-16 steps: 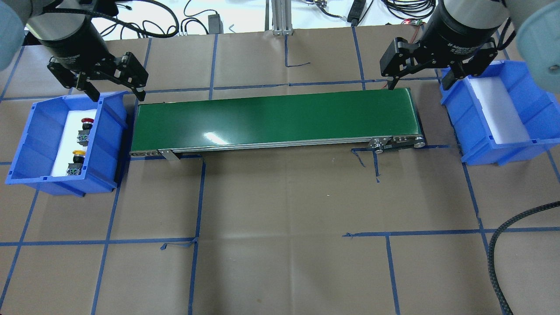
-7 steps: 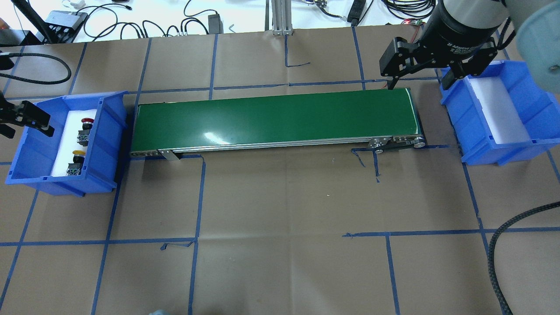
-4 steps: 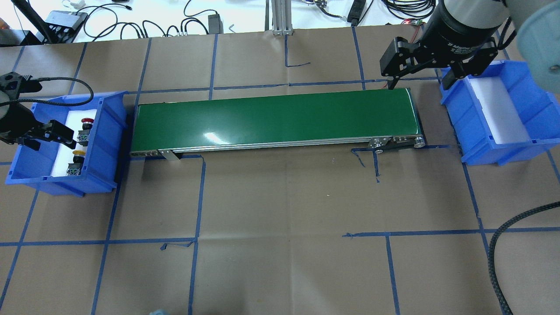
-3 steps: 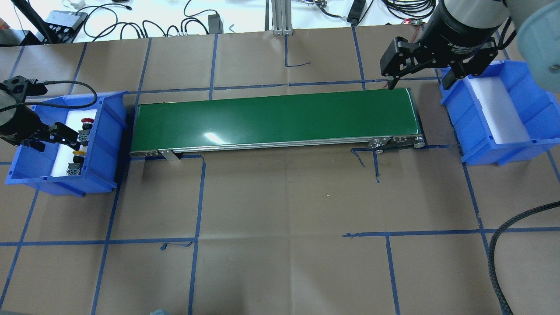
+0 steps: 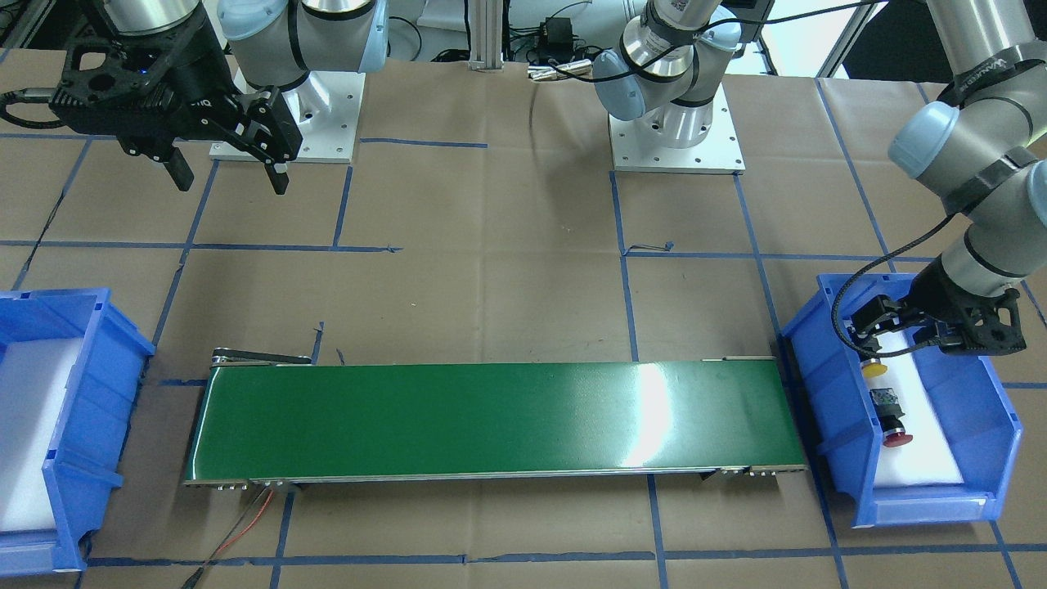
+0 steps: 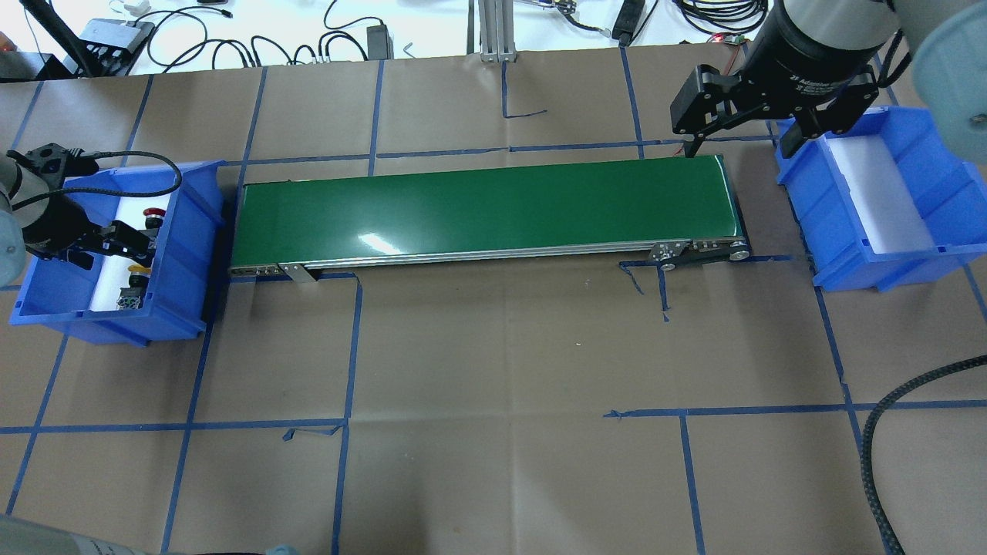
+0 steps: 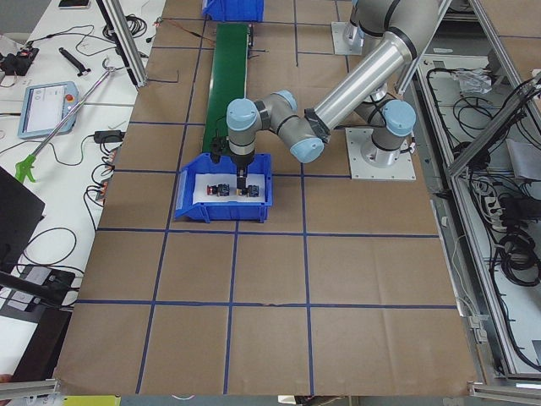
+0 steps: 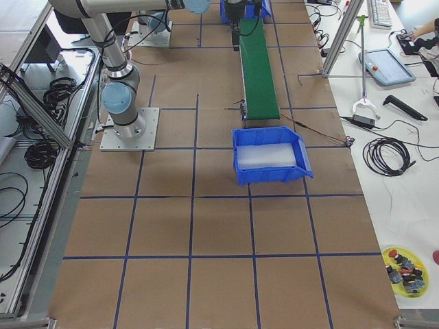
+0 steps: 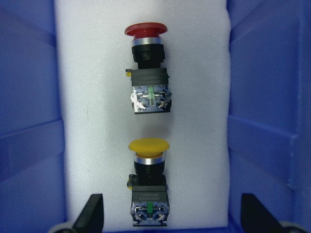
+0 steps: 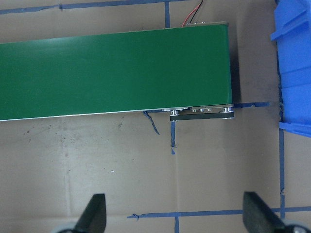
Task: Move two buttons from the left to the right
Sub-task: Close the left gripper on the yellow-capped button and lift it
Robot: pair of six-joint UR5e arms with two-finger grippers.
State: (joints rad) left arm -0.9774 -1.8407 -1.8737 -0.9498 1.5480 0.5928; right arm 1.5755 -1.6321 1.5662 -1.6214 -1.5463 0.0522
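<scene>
1. Against the earlier overhead frames, we see the left gripper [image 6: 104, 245] further in over the left bin [image 6: 185, 231]. The right gripper [image 5: 231, 182] has not shifted.
2. The red button [image 9: 146, 68] and yellow button [image 9: 148, 187] lie on their sides in line on the white foam [image 9: 87, 97] inside that bin, with mushroom caps, black bodies and contact blocks.
3. We see the left jaws wide apart, flanking the yellow button without touching it. The right gripper hovers near the conveyor [image 6: 478, 204] end, jaws apart.

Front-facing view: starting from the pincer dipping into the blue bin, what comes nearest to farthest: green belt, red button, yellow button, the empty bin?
1. yellow button, just by the left pincer, inside the blue bin.
2. red button, further along the same bin.
3. green belt, across mid-table.
4. empty bin, at the table's opposite end.
</scene>
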